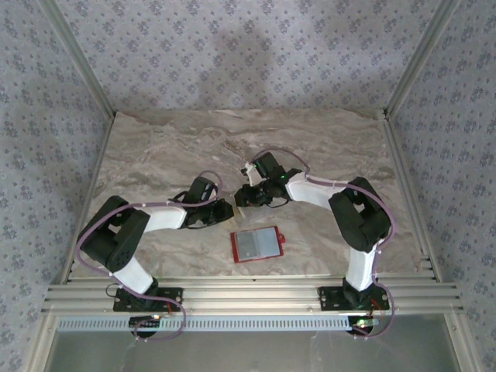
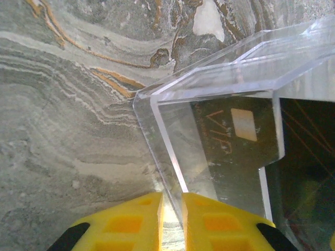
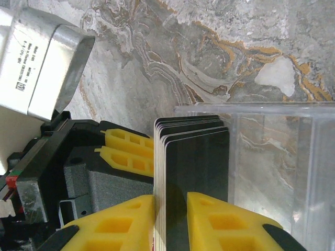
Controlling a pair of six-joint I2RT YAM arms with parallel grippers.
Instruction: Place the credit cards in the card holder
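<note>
Right wrist view | right gripper [image 3: 171,203] closes around the thin dark credit cards [image 3: 198,157], standing on edge in the clear plastic box [image 3: 272,151] | left gripper [image 2: 171,204] is part open around the box wall | open red card holder [image 1: 256,245] lies flat, closer to the robot, between both arms

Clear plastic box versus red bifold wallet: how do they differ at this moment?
The clear plastic box has its wall between the left claw's part-open fingers and holds the stack of dark cards; the red bifold wallet lies open, flat and untouched. The box is see-through; the wallet is opaque, grey inside.
</note>
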